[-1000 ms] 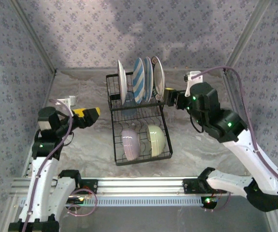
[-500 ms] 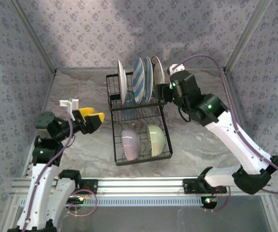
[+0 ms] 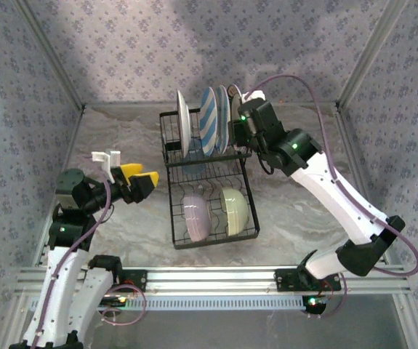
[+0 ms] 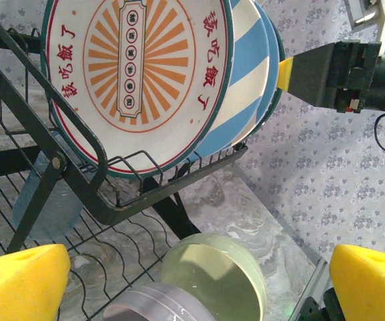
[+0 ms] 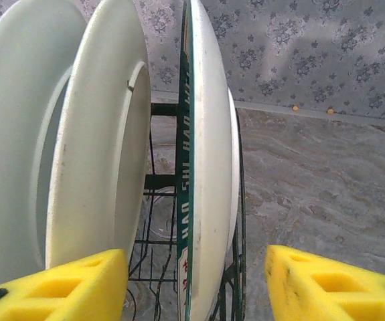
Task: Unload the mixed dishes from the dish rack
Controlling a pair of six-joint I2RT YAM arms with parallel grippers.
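Dish rack (image 4: 135,200) at the middle of the bench (image 3: 296,211).
Your left claw (image 3: 145,179) hangs spread wide and empty just left of it. The blue-striped plate (image 3: 207,120) stands on edge in its far section. At the right end your right claw (image 5: 192,281) is parted around the green-rimmed plate (image 5: 209,167), a gap showing on each side.

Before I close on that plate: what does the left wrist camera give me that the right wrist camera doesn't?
Left wrist: the face of the orange-patterned plate, the striped plate behind it, the yellow-green bowl and the blue cup. Right wrist: a green-rimmed plate edge-on between the open fingers of the right gripper, not yet touched. Both: plates standing upright in the black dish rack.
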